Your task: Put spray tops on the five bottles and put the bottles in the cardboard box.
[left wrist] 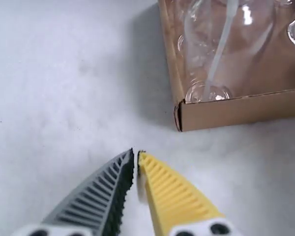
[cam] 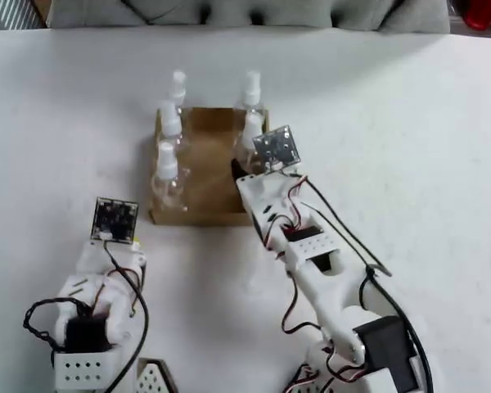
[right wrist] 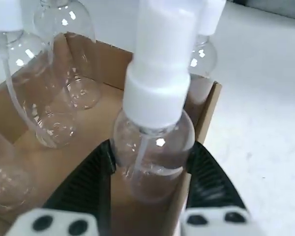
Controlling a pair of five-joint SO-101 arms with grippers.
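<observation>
1. resting low over the table at the near left, the left gripper has its grey and yellow jaws pressed together with nothing between them. it points toward the near left corner of the cardboard box, a little apart from it.
2. the cardboard box sits mid-table, open side up, its long axis running away from the arms.
3. along the box's left wall a row of three bottles stands upright, long axes vertical and white spray tops pointing up.
4. at the box's far right corner the far right bottle stands upright too, with its top on.
5. just nearer than that one, against the right wall, the held bottle is upright. its spray top points straight up and a thin tube runs down inside the clear body.
6. the right gripper is clamped on this bottle. its two black jaws press the rounded body from opposite sides, just below the shoulder, so the bottle sits squarely between them with the top rising well above the fingertips. whether its base touches the box floor cannot be told.
</observation>
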